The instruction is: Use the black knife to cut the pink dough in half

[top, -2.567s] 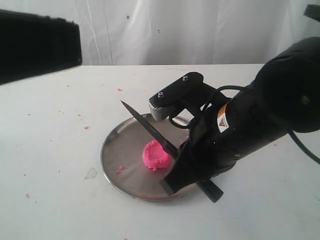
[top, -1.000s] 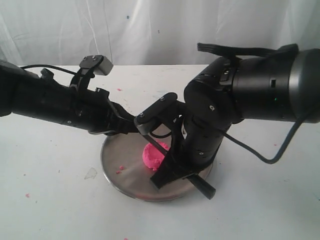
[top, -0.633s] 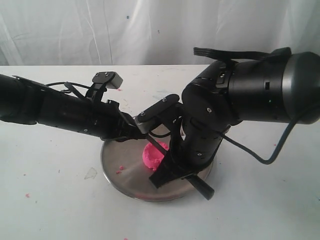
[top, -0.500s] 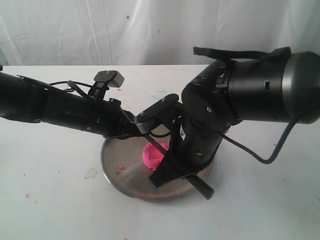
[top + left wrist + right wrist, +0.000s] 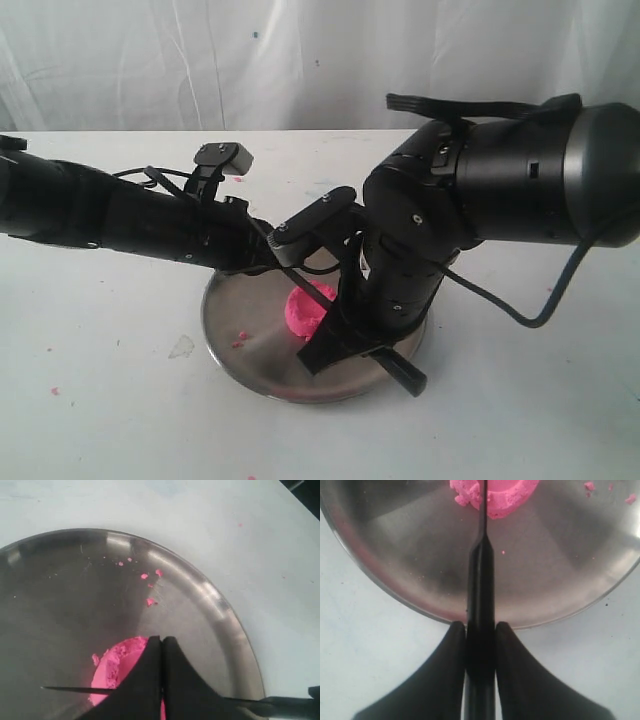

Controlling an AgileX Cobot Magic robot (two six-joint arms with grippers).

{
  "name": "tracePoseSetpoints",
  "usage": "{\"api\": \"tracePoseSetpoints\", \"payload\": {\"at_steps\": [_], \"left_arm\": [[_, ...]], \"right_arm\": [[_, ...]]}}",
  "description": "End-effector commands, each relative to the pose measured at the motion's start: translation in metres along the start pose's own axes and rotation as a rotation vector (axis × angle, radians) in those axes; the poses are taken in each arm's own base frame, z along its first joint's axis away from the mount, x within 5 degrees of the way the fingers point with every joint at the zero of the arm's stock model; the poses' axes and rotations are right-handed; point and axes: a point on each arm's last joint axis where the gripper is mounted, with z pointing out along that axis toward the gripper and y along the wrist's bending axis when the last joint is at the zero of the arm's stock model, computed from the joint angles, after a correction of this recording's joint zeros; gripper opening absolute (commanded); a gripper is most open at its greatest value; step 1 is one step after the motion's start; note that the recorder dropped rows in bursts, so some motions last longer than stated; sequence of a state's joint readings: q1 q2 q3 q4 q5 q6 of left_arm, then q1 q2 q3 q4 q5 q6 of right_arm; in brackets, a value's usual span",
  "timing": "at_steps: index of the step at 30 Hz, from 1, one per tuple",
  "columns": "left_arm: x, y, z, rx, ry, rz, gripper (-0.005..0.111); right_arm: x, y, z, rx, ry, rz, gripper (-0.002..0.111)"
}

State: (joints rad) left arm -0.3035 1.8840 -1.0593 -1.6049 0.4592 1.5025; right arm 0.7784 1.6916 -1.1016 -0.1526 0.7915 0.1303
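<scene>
Dough (image 5: 306,312) sits near the middle of the steel plate (image 5: 235,300), still one lump. The right tool (image 5: 480,632) pinches the knife (image 5: 480,587) by its handle, blade edge across the dough's top. The left tool (image 5: 162,652), fingers pressed together, rests on the blade's spine from ten o'clock. The cutting step looks underway; next, both should press straight down until the blade meets the plate.

Two bulky matte-black arms, right arm (image 5: 520,170) thick and rounded, black cable looping off it, left arm (image 5: 110,215) slimmer — grey camera block, thin wires, black wedge-shaped fingers (image 5: 445,680).
</scene>
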Motion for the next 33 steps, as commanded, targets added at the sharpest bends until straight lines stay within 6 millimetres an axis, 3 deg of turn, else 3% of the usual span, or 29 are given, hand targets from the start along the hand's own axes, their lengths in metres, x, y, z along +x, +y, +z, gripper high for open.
{"api": "tracePoseSetpoints", "payload": {"at_steps": [1, 6, 16, 26, 33], "left_arm": [[-0.001, 0.004, 0.004, 0.011, -0.05, 0.004, 0.0], [0.0, 0.008, 0.007, -0.006, -0.061, 0.018, 0.0], [0.015, 0.018, 0.02, 0.0, -0.017, 0.017, 0.0], [0.027, 0.03, 0.037, 0.011, 0.017, -0.009, 0.0], [0.014, 0.027, 0.03, -0.02, -0.011, 0.032, 0.0]], "right_arm": [[-0.003, -0.001, -0.001, 0.002, -0.022, 0.006, 0.0], [-0.004, -0.003, 0.0, 0.032, -0.039, 0.002, 0.0], [-0.004, -0.003, 0.021, 0.048, 0.017, -0.002, 0.0], [-0.005, -0.003, 0.022, 0.055, 0.009, -0.011, 0.0], [-0.004, -0.002, 0.029, 0.052, 0.029, -0.011, 0.0]]}}
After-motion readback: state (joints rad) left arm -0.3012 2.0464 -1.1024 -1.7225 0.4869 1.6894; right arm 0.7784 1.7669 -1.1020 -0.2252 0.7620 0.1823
